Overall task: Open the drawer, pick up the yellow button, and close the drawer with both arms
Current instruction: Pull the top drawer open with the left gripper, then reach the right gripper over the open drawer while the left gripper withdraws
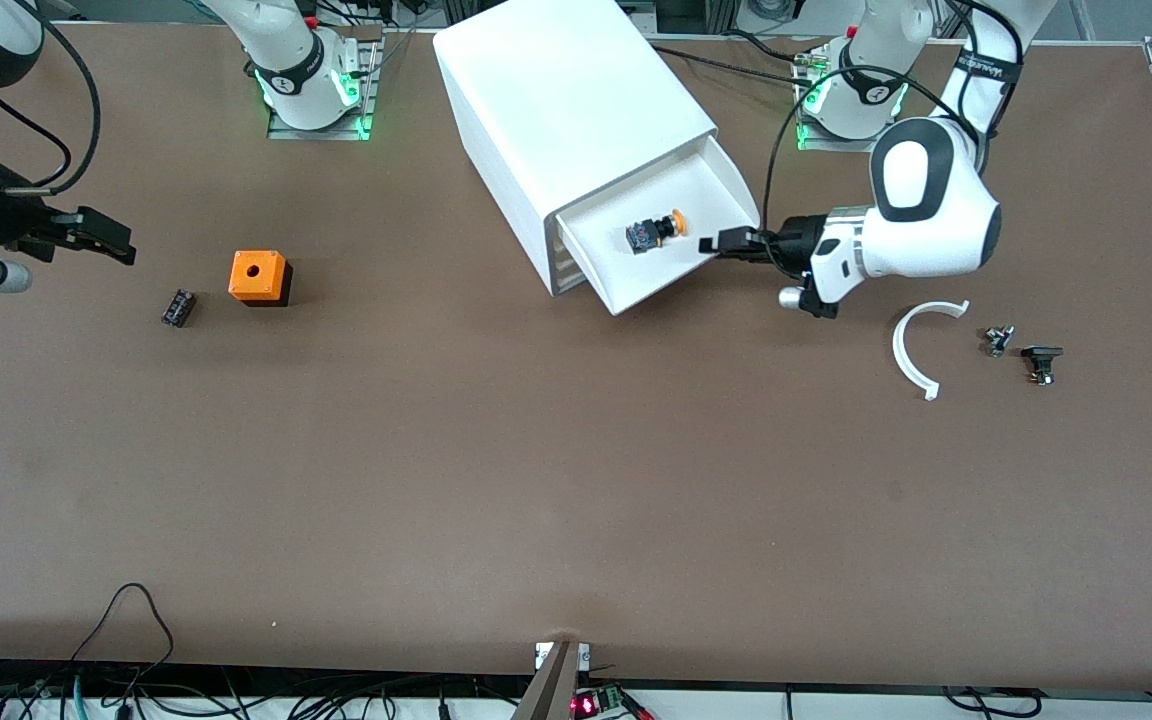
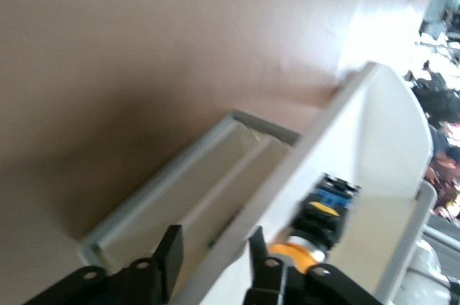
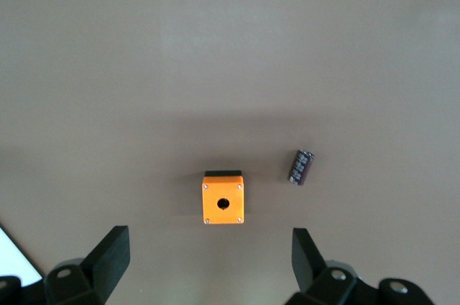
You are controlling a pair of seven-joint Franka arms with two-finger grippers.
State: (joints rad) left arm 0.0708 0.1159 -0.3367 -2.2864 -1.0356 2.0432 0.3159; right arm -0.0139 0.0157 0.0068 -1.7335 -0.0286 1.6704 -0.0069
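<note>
One button (image 1: 658,232) lies sideways, drawer (image 1: 671,262) open.

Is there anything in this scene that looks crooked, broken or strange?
Nothing looks damaged. The cabinet sits at an angle to the table edges, with the top drawer pulled out and the button lying on its side inside. The left tool is at the drawer's front wall; the right tool hangs open above the table.

Our left gripper (image 1: 726,243) slants downward, fingers (image 2: 169,258) parted; our right gripper (image 1: 106,238) waits aloft, fingers (image 3: 109,255) spread wide.
</note>
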